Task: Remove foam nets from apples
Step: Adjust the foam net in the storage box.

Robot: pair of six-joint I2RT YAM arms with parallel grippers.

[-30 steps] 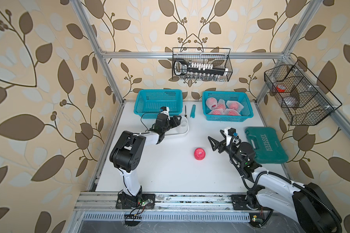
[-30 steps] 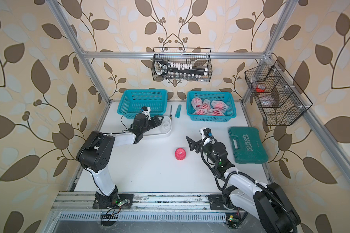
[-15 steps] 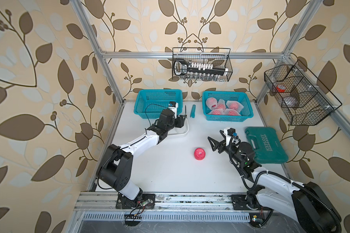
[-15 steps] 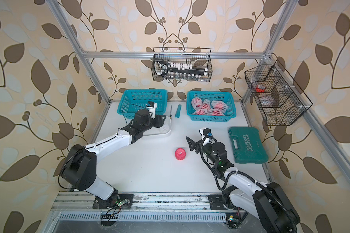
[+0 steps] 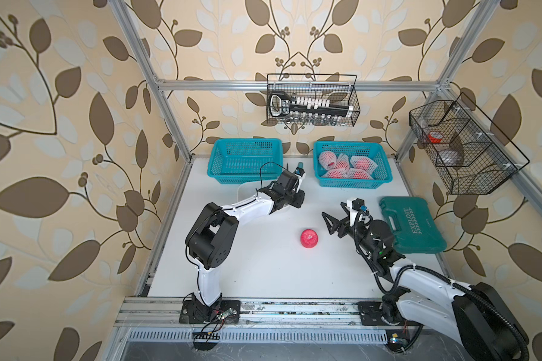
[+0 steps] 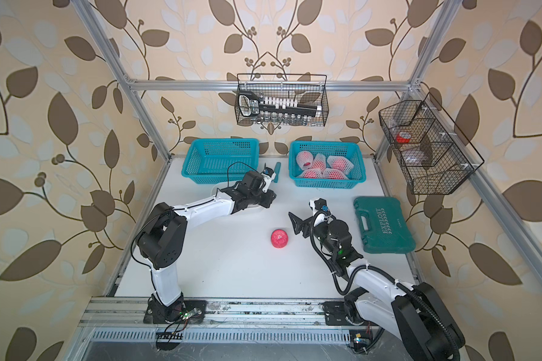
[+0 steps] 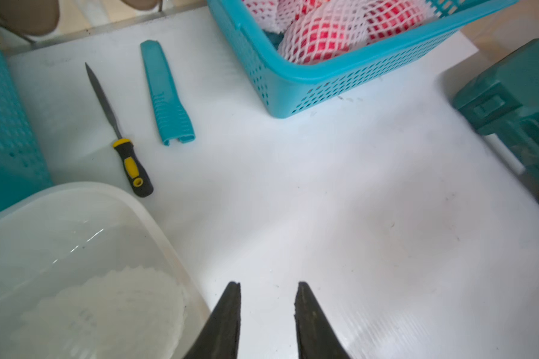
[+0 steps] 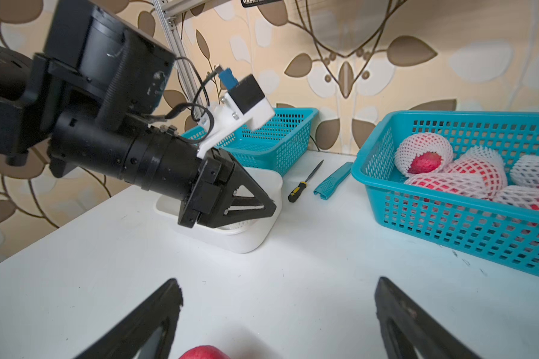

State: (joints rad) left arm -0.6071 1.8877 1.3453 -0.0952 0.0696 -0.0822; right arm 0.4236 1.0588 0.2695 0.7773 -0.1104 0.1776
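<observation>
A bare red apple (image 5: 309,238) (image 6: 279,238) sits mid-table, and its top shows at the edge of the right wrist view (image 8: 204,352). My right gripper (image 5: 332,209) (image 8: 277,281) hovers just beside and above it, open wide and empty. Several apples in white foam nets (image 5: 344,165) (image 8: 458,181) lie in the right teal basket (image 5: 352,185). My left gripper (image 5: 297,200) (image 7: 268,284) hangs beside the white tub (image 7: 75,192), its jaws a narrow gap apart with nothing between them. A loose foam net (image 7: 112,310) lies in the tub.
An empty teal basket (image 5: 244,161) stands at the back left. A yellow-handled file (image 7: 131,164) and a teal sheath (image 7: 165,93) lie between the baskets. A green tool case (image 5: 412,228) lies at the right. Wire baskets (image 5: 312,100) hang on the walls.
My left gripper has moved right, away from over the tub, and its jaws have narrowed. The right arm and the bare apple have not moved.
</observation>
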